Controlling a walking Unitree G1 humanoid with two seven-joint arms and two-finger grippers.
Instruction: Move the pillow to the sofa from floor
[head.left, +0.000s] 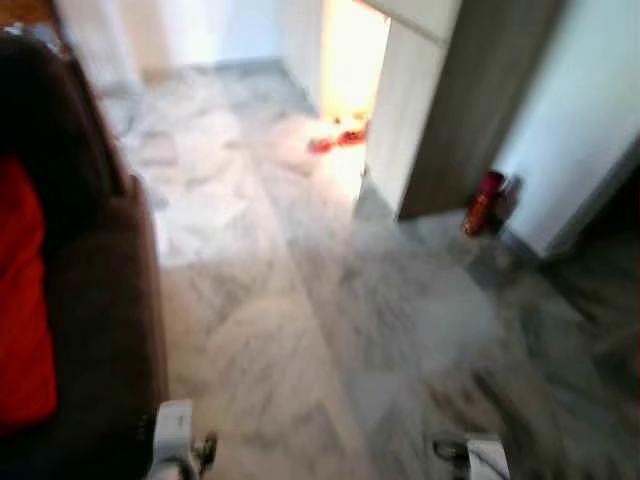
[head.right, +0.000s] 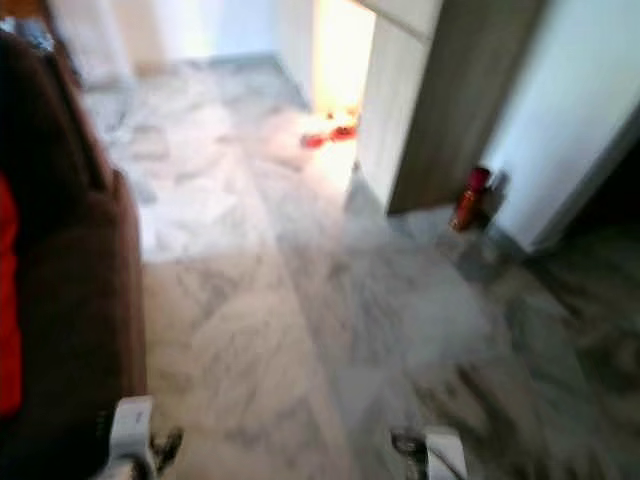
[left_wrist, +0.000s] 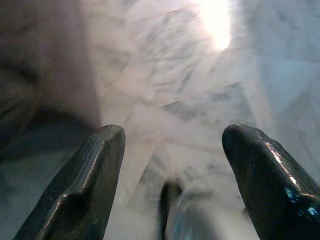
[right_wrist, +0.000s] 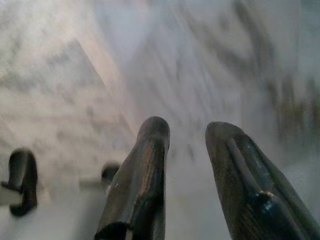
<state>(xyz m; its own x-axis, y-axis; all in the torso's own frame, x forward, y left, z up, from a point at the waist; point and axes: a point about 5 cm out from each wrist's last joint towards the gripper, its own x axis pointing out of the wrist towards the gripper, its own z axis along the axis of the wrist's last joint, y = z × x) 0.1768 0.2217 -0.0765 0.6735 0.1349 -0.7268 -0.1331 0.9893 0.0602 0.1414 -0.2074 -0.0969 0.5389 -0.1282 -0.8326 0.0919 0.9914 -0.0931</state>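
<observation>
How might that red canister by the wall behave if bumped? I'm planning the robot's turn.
The red canister stands tall and narrow, so it would probably tip, then roll on the smooth marble floor. It looks rigid; blur hides the rest.

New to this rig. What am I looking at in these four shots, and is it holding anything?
It is a walking humanoid robot with two arms. The two wide, blurred shots come from its head cameras, looking down at a marble floor. A brown sofa with a red cushion stands on its left; a red bottle-like thing sits by the wall on the right. The two close shots come from wrist cameras. The left hand is open over the floor, and the right hand has a smaller gap. Neither holds anything.
</observation>
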